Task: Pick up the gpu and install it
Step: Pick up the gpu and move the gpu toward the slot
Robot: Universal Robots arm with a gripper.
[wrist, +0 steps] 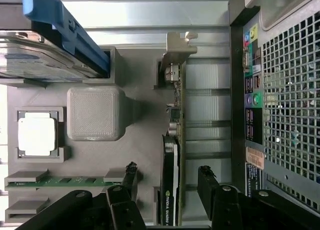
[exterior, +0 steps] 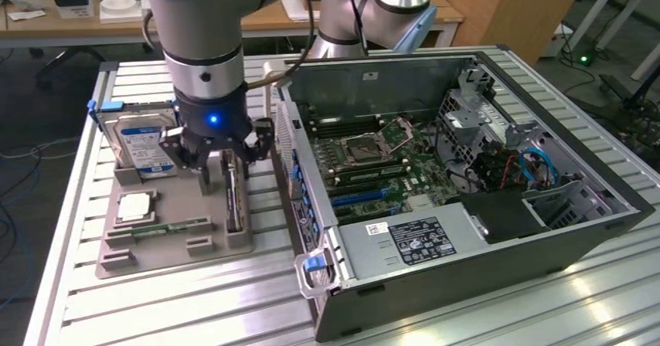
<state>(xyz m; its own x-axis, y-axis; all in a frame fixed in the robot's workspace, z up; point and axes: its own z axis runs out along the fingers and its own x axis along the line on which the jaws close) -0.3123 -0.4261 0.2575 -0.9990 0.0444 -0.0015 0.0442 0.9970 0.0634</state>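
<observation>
The tool (exterior: pixel 229 164) (wrist: pixel 168 176) hangs spread wide over the gpu (exterior: pixel 234 199) (wrist: pixel 176 115), one finger on each side of the card with a gap to both faces, so nothing is pinched. The gpu stands on edge in its slot of the gray tray (exterior: pixel 175 242) (wrist: pixel 145 140), directly under the tool, bracket end pointing away from it. The open computer case (exterior: pixel 464 168) (wrist: pixel 280 89) lies just beside the tool on one flank. The hard drive (exterior: pixel 139 141) (wrist: pixel 40 59), processor chip (exterior: pixel 135 205) (wrist: pixel 37 135) and memory stick (exterior: pixel 170 228) (wrist: pixel 65 180) sit on the opposite flank, all on the counter (exterior: pixel 206 300).
</observation>
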